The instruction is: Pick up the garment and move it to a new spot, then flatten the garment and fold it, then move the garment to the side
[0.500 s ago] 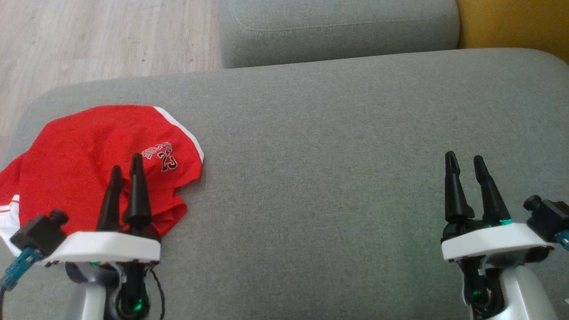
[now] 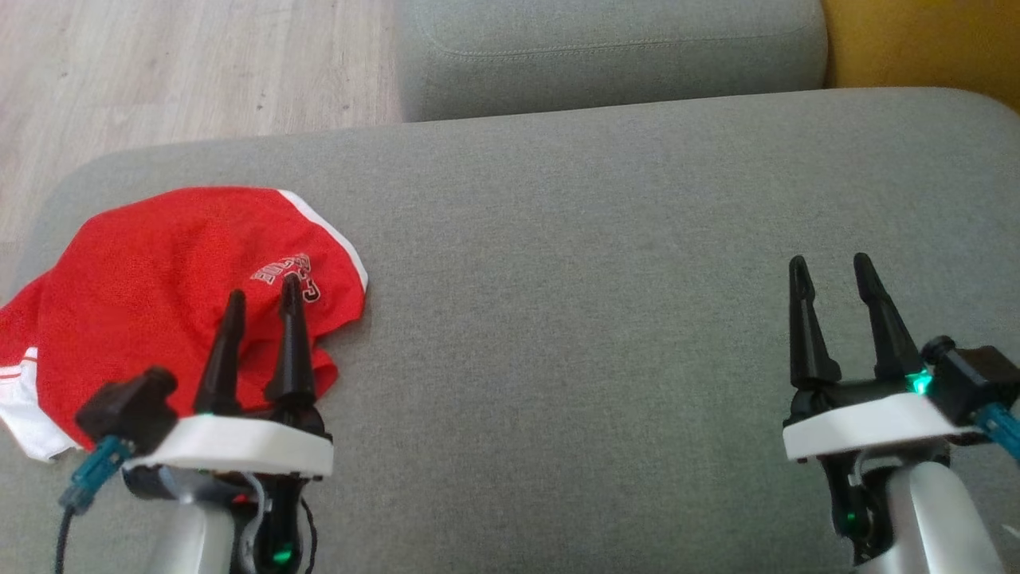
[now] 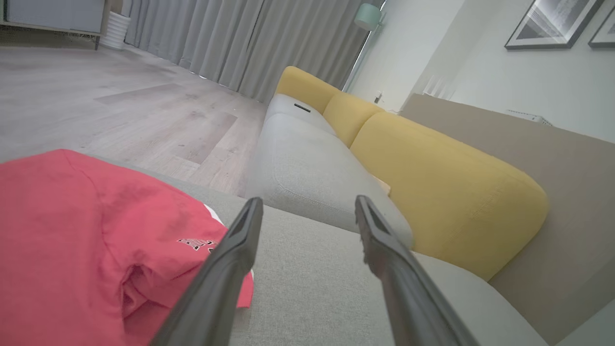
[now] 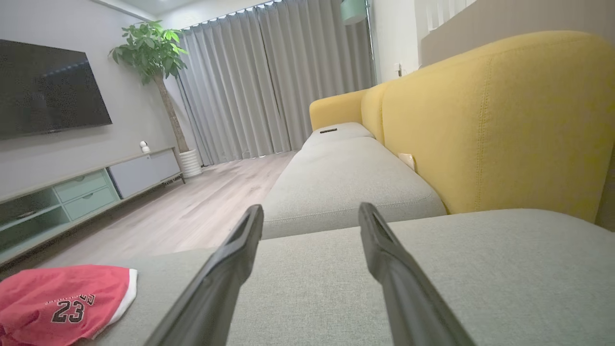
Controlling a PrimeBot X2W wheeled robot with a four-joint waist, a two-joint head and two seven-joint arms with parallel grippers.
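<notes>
At the near edge of the grey seat cushion (image 2: 606, 263), the left gripper (image 2: 264, 287) hovers over the left end and the right gripper (image 2: 829, 259) over the right end. Both have their fingers spread wide with nothing between them. The garment (image 2: 151, 271) lies bunched at the cushion's left end, under the left gripper's fingertips. It is red with white trim, and a printed "23" shows near its right edge. Its white-banded corner reaches the cushion's near-left edge. To the right of the garment, the cushion is bare across to its rounded right end. Past the cushion's far edge lie a wooden floor (image 2: 191, 64), a second grey cushion (image 2: 606, 48) and a yellow backrest (image 2: 924, 40).
</notes>
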